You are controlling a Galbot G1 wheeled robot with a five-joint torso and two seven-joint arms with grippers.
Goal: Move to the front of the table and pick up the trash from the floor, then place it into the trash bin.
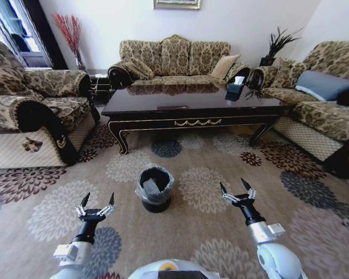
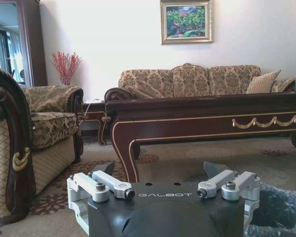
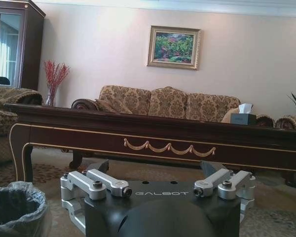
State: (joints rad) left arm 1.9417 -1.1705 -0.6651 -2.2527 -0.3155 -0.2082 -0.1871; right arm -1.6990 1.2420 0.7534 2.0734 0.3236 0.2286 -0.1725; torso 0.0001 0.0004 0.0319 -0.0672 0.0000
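A: Black round bucket bin [image 1: 155, 189] with clear bag liner stands on the beige flower-medallion carpet [image 1: 209, 157], just in front of the glossy dark brown wood coffee table [image 1: 192, 107]. One bin, one table.

B: Grippers?

A: Two. Left gripper [image 1: 95, 205] left of the bin, right gripper [image 1: 237, 191] right of it, both low, jaws spread, holding nothing.

B: Trash?

A: Zero scraps spotted on the carpet; something grey sits inside the bin. Looks like late stage; next calls for checking the carpet.
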